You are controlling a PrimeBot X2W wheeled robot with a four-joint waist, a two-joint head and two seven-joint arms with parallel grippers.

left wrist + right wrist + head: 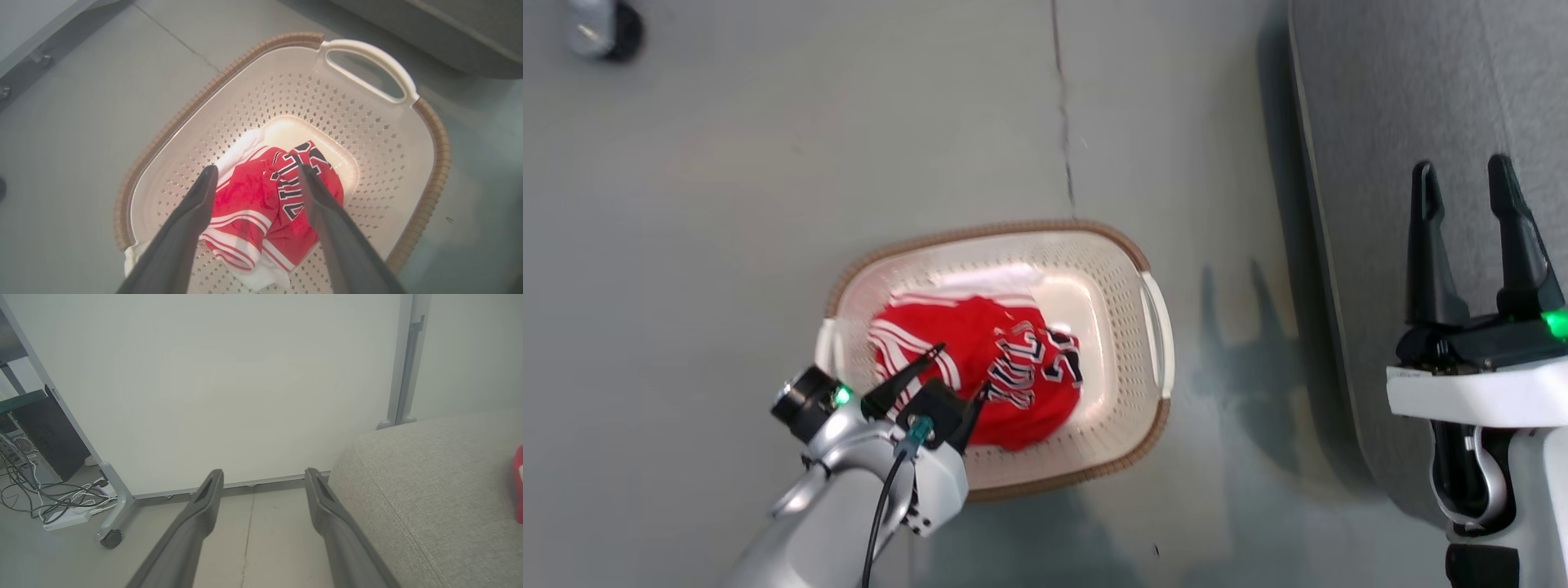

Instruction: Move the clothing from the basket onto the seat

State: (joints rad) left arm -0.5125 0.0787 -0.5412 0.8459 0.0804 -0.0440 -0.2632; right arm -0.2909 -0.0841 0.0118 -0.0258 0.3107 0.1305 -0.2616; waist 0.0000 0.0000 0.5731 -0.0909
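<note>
Left claw point(964, 367): we saw its fingers spread apart, holding nothing, just above the red heap.
Clothing point(245, 196): it lay crumpled directly beneath and between the left claw's fingertips, in the bottom of the basket, with the lettering facing up. We could not tell whether the tips touched it.
Basket point(1115, 343): it stood around the clothing, under the left claw, on the floor point(768, 163).
Right claw point(1460, 163): its fingers were apart and empty, well away from the basket.
Seat point(429, 490): it sat below the right claw, to its right. We noted something red point(519, 482) lying on it at that view's edge.
White panel point(245, 375): it stood ahead of the right claw.
</note>
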